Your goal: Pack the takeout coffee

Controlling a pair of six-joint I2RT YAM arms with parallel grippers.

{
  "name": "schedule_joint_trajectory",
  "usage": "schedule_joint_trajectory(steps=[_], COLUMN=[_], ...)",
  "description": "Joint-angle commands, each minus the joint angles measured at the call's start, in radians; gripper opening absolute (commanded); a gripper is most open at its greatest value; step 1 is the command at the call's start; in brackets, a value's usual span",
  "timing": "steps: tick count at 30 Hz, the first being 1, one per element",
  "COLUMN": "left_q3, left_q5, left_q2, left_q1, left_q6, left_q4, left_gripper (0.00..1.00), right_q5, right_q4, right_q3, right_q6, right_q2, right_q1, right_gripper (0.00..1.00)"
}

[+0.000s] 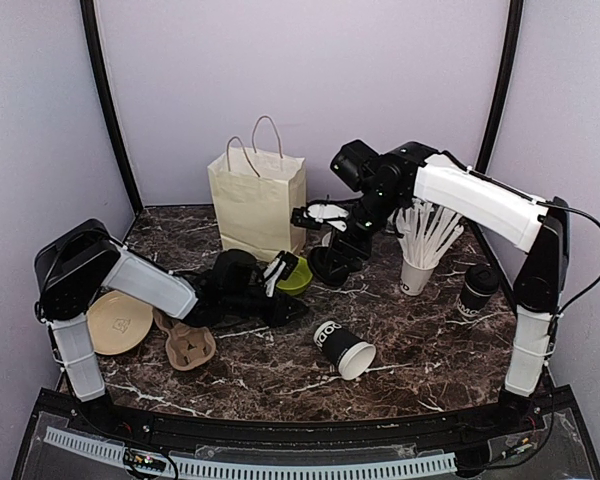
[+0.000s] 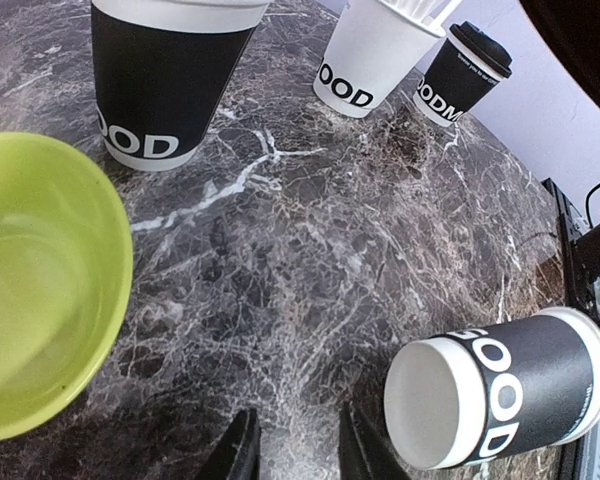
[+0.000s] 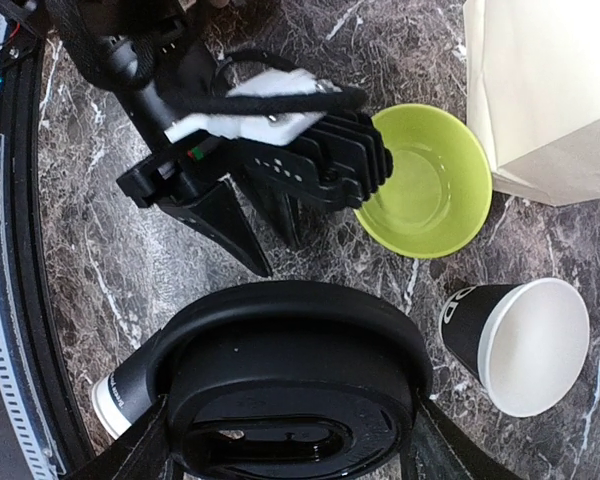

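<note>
My right gripper [image 3: 285, 445] is shut on a black plastic lid [image 3: 290, 370], held above the marble. Just beside it stands an open takeout coffee cup [image 3: 520, 345] with a black body and white rim, also at the top of the left wrist view [image 2: 170, 80]. Another black cup [image 1: 342, 348] lies on its side mid-table, its white bottom toward my left gripper [image 2: 298, 450]. That gripper is open over bare marble, with nothing between its fingers. A lidded black cup [image 1: 477, 290] stands at the right.
A lime-green bowl [image 1: 298, 278] sits right beside the left gripper. Behind it stands a cream paper bag [image 1: 257, 200] with handles. A white cup of white straws [image 1: 417, 272] stands at the right. A cardboard cup carrier [image 1: 185, 345] and a tan disc [image 1: 118, 322] lie at the left.
</note>
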Motion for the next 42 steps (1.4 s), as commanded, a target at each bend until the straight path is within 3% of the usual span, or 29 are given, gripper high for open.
schedule_joint_trajectory(steps=[1, 5, 7, 14, 20, 26, 34, 42], left_q3=[-0.059, -0.049, 0.015, 0.122, 0.294, 0.387, 0.473, 0.497], left_q5=[-0.044, -0.173, -0.156, -0.094, -0.084, -0.118, -0.185, -0.396], left_q2=[-0.169, -0.268, -0.284, -0.316, -0.214, -0.110, 0.017, 0.133], left_q1=[-0.032, -0.132, -0.154, -0.173, -0.177, -0.219, -0.280, -0.346], left_q6=[0.129, 0.378, 0.457, 0.825, 1.056, 1.186, 1.319, 1.381], left_q4=[-0.053, -0.228, -0.352, -0.657, -0.878, -0.890, -0.870, -0.757], left_gripper=[0.43, 0.70, 0.75, 0.80, 0.81, 0.82, 0.82, 0.83], right_q5=[0.036, 0.050, 0.043, 0.026, 0.083, 0.128, 0.114, 0.110], right_q4=[0.016, 0.035, 0.036, 0.036, 0.066, 0.113, 0.149, 0.223], right_q3=[-0.058, -0.119, -0.138, -0.252, -0.499, -0.701, -0.830, -0.921], right_q6=[-0.014, -0.011, -0.010, -0.017, -0.035, -0.021, -0.041, -0.032], right_q2=[-0.056, -0.116, -0.146, -0.279, -0.405, -0.480, -0.492, -0.434], right_q1=[0.000, -0.031, -0.056, -0.137, -0.156, -0.178, -0.248, -0.251], right_gripper=[0.64, 0.64, 0.64, 0.64, 0.64, 0.65, 0.65, 0.65])
